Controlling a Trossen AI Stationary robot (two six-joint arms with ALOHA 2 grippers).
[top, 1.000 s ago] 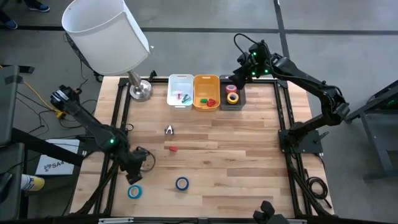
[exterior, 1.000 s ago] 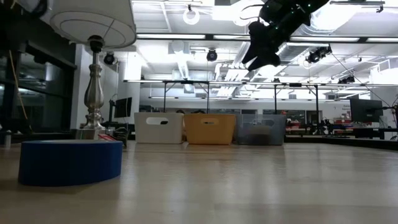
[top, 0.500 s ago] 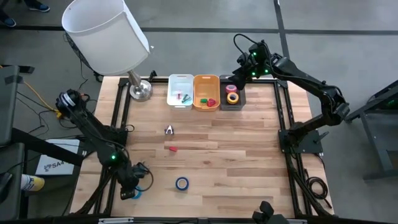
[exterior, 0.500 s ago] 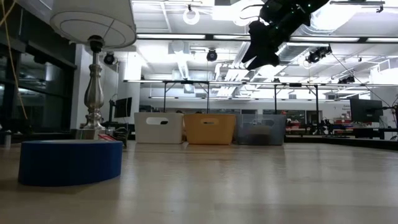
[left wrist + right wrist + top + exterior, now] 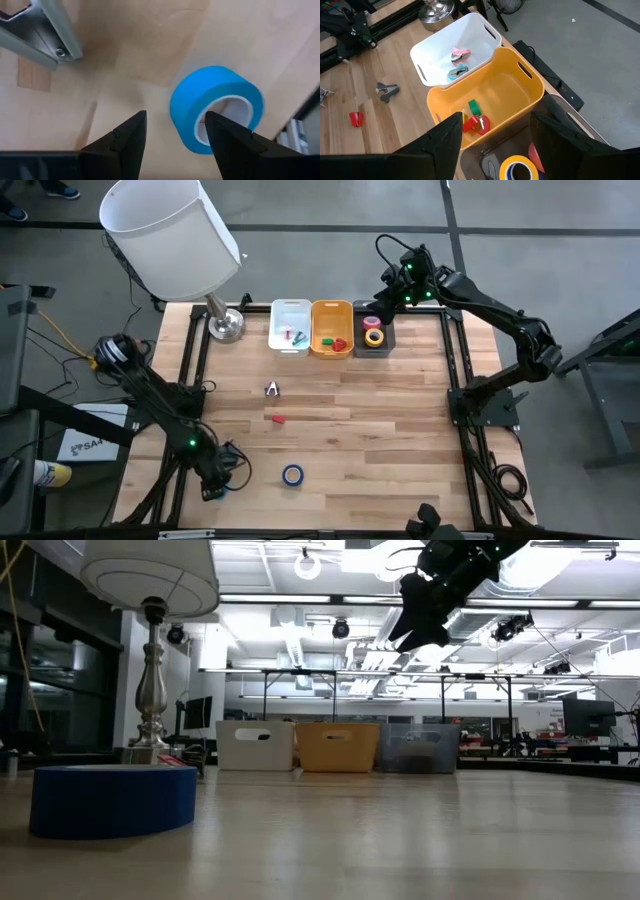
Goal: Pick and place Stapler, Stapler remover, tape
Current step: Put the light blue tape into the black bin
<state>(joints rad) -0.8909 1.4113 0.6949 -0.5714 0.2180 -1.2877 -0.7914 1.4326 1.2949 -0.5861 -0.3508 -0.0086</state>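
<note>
From above, the left gripper is hanging low over the near left corner of the table, covering one blue tape roll there, while a second blue tape roll is lying just beside it toward the middle. The right gripper is waiting over the dark bin, probably after a delivery. In the low view, a blue roll is lying flat close to the camera. In the left wrist view, the fingers are standing apart and empty, one over bare wood and one over the blue tape, seemingly lining up to straddle its wall. In the right wrist view, the fingers are spread wide, holding nothing, above the dark bin.
</note>
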